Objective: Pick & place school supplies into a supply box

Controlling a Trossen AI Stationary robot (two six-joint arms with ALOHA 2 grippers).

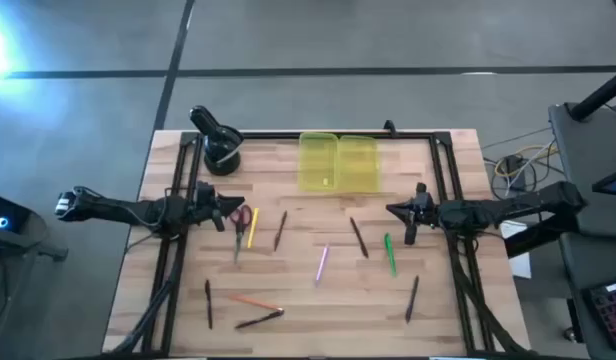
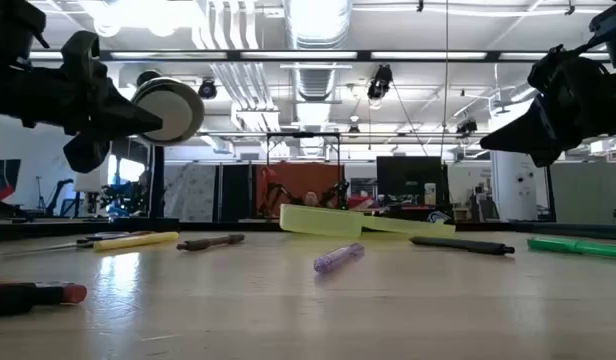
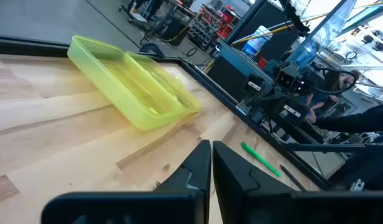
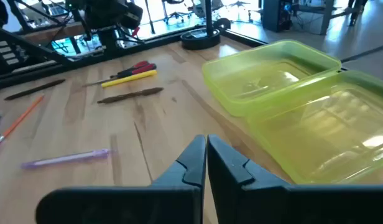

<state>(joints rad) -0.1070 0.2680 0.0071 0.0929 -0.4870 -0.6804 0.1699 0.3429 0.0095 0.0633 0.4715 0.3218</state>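
Observation:
The supply box (image 1: 338, 162), a translucent yellow case lying open in two halves, rests flat on the table at the far middle. The school supplies lie scattered flat on the wood: red-handled scissors (image 1: 238, 222), a yellow pencil (image 1: 252, 228), a brown pen (image 1: 280, 230), a pink pen (image 1: 321, 264), a dark pen (image 1: 359, 238), a green pen (image 1: 389, 254) and several more toward the near edge. My left gripper (image 1: 228, 212) hangs shut above the scissors' handles. My right gripper (image 1: 393, 210) hangs shut near the green pen. Both are clear of the table (image 2: 288, 300) and hold nothing.
A black desk lamp (image 1: 220, 150) stands at the far left, beside the box. A black pen (image 1: 208, 302), an orange pencil (image 1: 253, 300) and another dark pen (image 1: 260, 319) lie near left, and a black pen (image 1: 412, 298) near right. Black rails (image 1: 443, 170) frame the table.

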